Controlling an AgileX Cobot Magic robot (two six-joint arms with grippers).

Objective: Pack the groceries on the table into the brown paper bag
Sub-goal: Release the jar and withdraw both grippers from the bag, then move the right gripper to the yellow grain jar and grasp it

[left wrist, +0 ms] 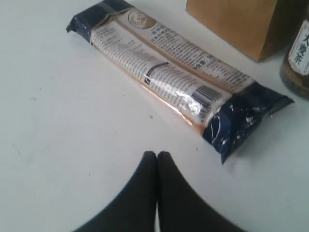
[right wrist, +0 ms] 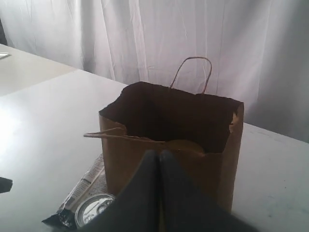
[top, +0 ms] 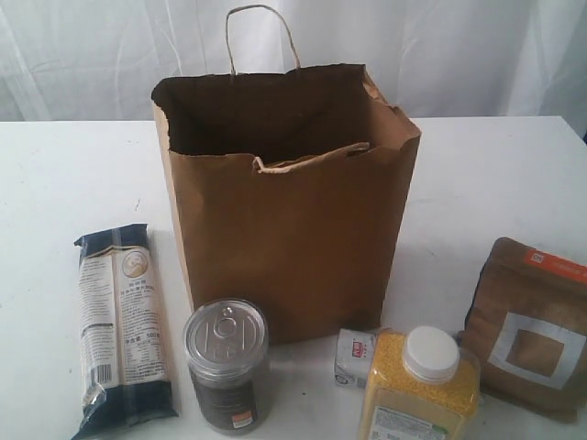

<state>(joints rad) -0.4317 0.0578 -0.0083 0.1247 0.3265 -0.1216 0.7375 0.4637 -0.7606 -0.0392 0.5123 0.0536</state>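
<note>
- Kraft paper: the brown paper bag (top: 293, 238) stands upright and open mid-table (top: 55, 183). Its far handle is raised and its near handle is folded over the front rim. The inside is dark, so any contents cannot be made out.
- Long dark-blue noodle packet (top: 122, 325) lies flat to the left of the bag, apart from it.
- Silver pull-tab can (top: 227, 362) stands in front of the bag; its label is too blurred to read.
- Small white-blue packet (top: 354, 356) is partly hidden behind the white-capped yellow-grain bottle (top: 424, 385), which is cut off by the lower frame edge.
- Brown windowed orange-labelled pouch (top: 532, 330) lies at the right, clipped by the frame edge.
- Left gripper (left wrist: 157, 154): fingers pressed together with nothing between them, above bare table near the noodle packet's end.
- Right gripper (right wrist: 159, 153): fingers likewise clenched on nothing. They block part of the bag's front and the can.
</note>
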